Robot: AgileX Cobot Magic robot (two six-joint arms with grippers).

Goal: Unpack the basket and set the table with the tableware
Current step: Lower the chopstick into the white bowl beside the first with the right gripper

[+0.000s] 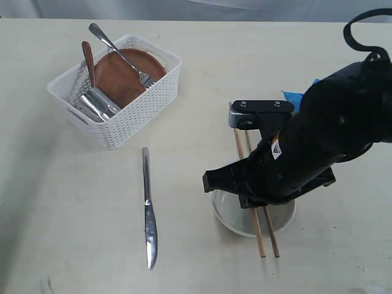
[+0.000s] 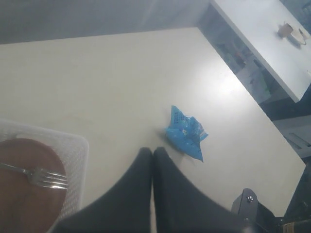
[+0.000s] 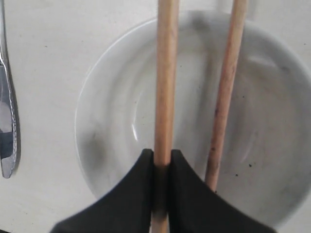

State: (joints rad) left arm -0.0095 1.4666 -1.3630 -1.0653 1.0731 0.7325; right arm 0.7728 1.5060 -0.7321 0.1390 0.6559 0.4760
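The white basket [image 1: 116, 92] stands at the back left of the table [image 1: 73, 214]. It holds a brown plate [image 1: 128, 70], a fork [image 1: 119, 52], a wooden spoon [image 1: 89, 58] and a steel cup [image 1: 98, 104]. A knife [image 1: 148, 211] lies on the table. My right gripper [image 3: 161, 155] is shut on one chopstick [image 3: 165, 97] above the off-white bowl [image 3: 116, 121]. The other chopstick [image 3: 226, 97] rests across the bowl's rim beside it. My left gripper [image 2: 152, 151] is shut and empty, held high above the table.
A crinkly blue snack packet [image 2: 187, 132] lies on the table beyond the left fingers and shows partly behind the right arm [image 1: 318, 141]. The table's far edge and a second white surface [image 2: 262, 43] appear in the left wrist view.
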